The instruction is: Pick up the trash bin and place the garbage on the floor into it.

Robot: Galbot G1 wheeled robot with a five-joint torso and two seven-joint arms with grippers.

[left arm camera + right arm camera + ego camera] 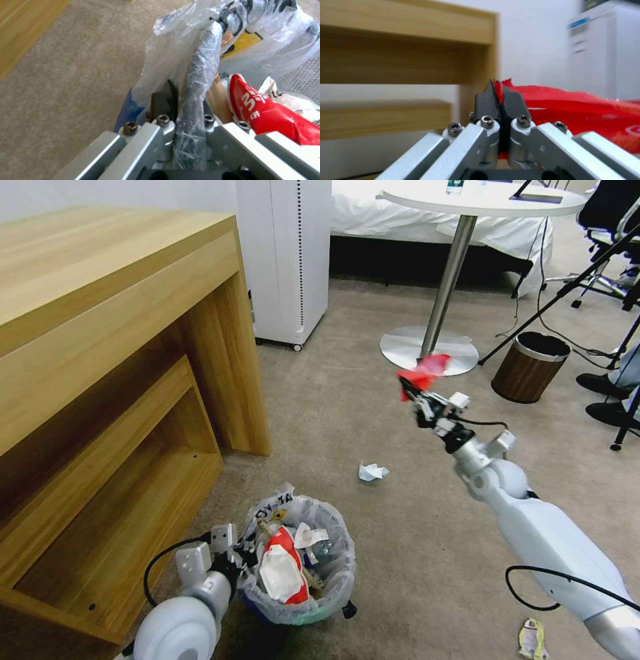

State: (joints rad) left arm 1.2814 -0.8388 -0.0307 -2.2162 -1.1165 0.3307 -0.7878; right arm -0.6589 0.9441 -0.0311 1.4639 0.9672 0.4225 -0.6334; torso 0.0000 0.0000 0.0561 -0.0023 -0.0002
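The trash bin point(297, 560), a small dark bin lined with a crinkly white bag, sits low at the front, holding a red-and-white packet and other scraps. My left gripper point(235, 559) is shut on the bin's rim point(200, 75), bag plastic pinched with it. My right gripper point(413, 390) is raised above the carpet floor point(373, 400), shut on a red packet point(423, 370) whose edge shows between the fingers point(500, 92). A crumpled white scrap point(372, 471) lies on the floor between bin and right gripper. A yellow-white wrapper point(531, 639) lies at the front right.
A wooden desk point(113, 380) with an open shelf stands at the left. Behind are a white cabinet point(287, 253), a round table on a steel foot point(430, 350), and a brown wood-grain bin point(530, 367). Tripod legs, cables and a person's shoes are at the right.
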